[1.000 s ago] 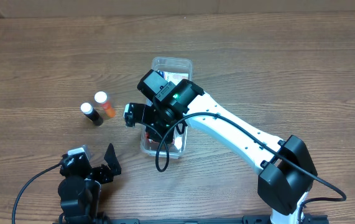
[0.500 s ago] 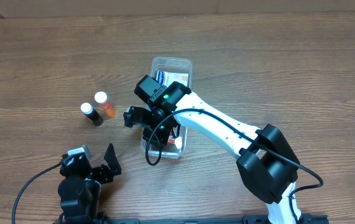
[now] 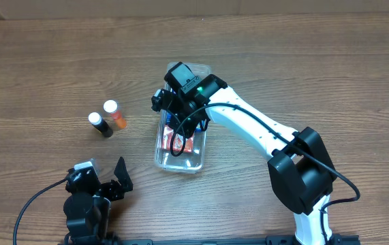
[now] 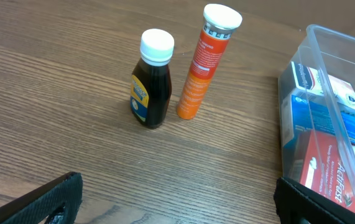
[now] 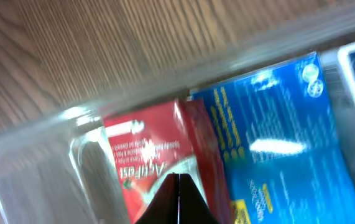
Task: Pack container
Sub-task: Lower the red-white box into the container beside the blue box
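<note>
Just changed: my right end effector, clenched and empty, has swung to the container's far end.
Container: centre of counter, holding red box and blue box.
Left end effector: released, idle.
Meaning: dark bottle and orange tube remain unpacked.

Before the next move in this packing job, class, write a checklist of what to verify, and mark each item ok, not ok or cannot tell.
1. Red box and blue box lie inside the container: ok.
2. Dark bottle and orange tube packed: not ok; both stand upright on the table, left of the container.
3. Right claw empty: ok; shut on nothing, above the boxes.
4. Left claw open and free: ok.
5. Room in the container for both remaining items: cannot tell.
</note>
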You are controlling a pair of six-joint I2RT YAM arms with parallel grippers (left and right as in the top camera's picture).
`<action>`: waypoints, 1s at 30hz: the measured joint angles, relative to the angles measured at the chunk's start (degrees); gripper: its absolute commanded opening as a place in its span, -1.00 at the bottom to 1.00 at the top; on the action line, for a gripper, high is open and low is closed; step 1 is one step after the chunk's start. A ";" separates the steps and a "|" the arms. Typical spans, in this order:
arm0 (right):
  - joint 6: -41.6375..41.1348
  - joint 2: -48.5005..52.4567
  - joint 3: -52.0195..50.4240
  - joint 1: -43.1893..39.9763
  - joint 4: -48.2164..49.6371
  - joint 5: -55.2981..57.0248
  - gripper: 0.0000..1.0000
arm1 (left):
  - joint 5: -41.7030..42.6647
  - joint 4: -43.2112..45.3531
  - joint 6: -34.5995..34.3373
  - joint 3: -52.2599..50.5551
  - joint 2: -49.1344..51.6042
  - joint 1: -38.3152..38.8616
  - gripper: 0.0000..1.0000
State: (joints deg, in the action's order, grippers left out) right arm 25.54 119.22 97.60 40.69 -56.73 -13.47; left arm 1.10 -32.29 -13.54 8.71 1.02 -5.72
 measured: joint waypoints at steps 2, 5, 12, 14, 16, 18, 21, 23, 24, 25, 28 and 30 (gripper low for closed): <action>-0.35 0.00 0.24 0.35 -1.31 0.42 -0.92 | 0.00 0.00 0.00 0.00 0.00 0.00 1.00; -2.60 0.00 0.81 1.57 -1.70 0.57 -0.92 | 0.00 0.00 0.00 0.00 0.00 0.00 1.00; -6.69 0.00 0.87 2.56 4.98 2.38 -0.92 | 0.00 0.00 0.00 0.00 0.00 0.00 1.00; -7.19 0.11 0.87 2.08 5.40 2.58 -0.92 | 0.00 0.00 0.00 0.00 0.00 0.00 1.00; -7.52 0.83 0.87 1.62 5.75 3.13 -0.92 | 0.00 0.00 0.00 0.00 0.00 0.00 1.00; -7.54 1.38 0.87 1.40 5.77 3.26 -0.92 | -0.02 0.00 0.00 0.00 0.00 0.00 0.99; -8.28 1.51 0.57 1.40 6.60 3.32 -0.92 | 0.00 0.00 0.00 0.00 0.00 0.00 1.00; -8.90 1.62 0.07 1.40 6.62 3.37 -0.92 | 0.00 0.00 -0.02 0.00 0.00 0.00 1.00; -9.27 1.92 -0.15 1.40 6.67 3.37 -0.92 | 0.00 0.00 0.00 0.00 0.00 0.00 1.00; -9.90 2.25 -0.24 1.40 6.69 3.37 -0.92 | 0.00 0.00 0.00 0.00 0.00 0.00 1.00; -11.23 3.17 -0.48 1.40 6.78 3.30 -0.92 | 0.00 0.00 0.00 0.00 0.00 0.00 1.00; -11.78 3.17 -0.48 1.40 6.95 3.23 -0.92 | -0.02 0.00 0.00 0.00 0.00 0.00 1.00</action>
State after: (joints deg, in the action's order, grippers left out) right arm 13.76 122.39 97.12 42.09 -49.78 -10.24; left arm 1.08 -32.29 -13.54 8.71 1.02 -5.72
